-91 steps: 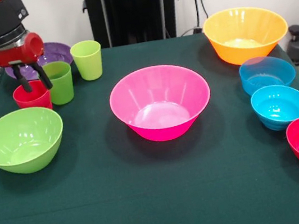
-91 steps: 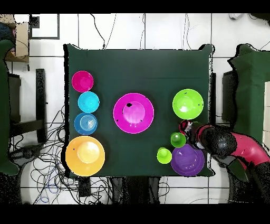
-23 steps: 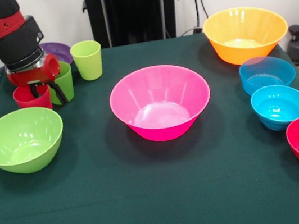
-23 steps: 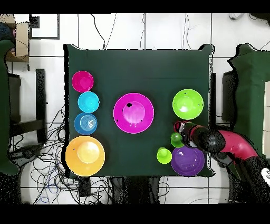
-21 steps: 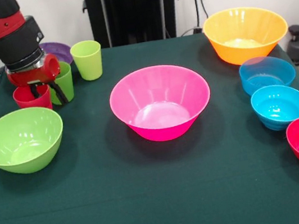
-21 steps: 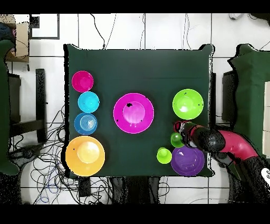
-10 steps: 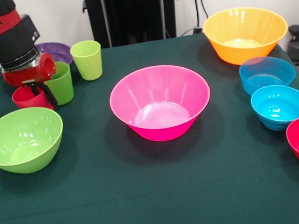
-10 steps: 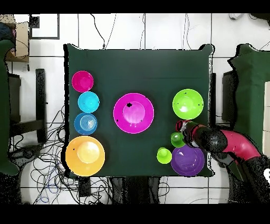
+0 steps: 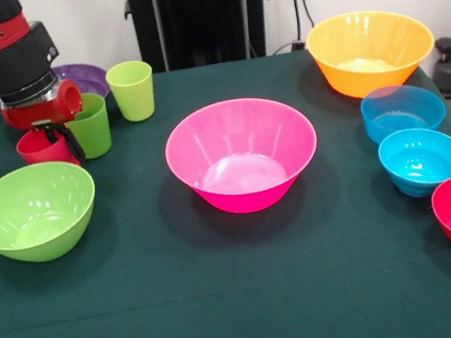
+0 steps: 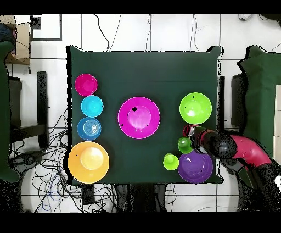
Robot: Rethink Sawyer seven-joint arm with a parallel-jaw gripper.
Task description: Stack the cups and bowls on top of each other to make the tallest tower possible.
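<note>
Short glossy red cup (image 9: 40,149) at upper left, gripped at the rim by the gripper (image 9: 56,140), touching the green cup (image 9: 90,126). Beyond: lime cup (image 9: 131,90), purple bowl (image 9: 84,76), lime bowl (image 9: 32,211), pink bowl (image 9: 241,154) at centre.

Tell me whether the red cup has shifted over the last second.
Yes. The red cup has slid slightly left, away from the green cup, with the gripper at it.

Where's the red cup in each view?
Front view: red cup at far left, under the end effector, beside the green cup.
Overhead view: mostly hidden under the arm at right, a sliver of red just above the green cup.
Shared landmark: the big lime-green bowl next to it.
</note>
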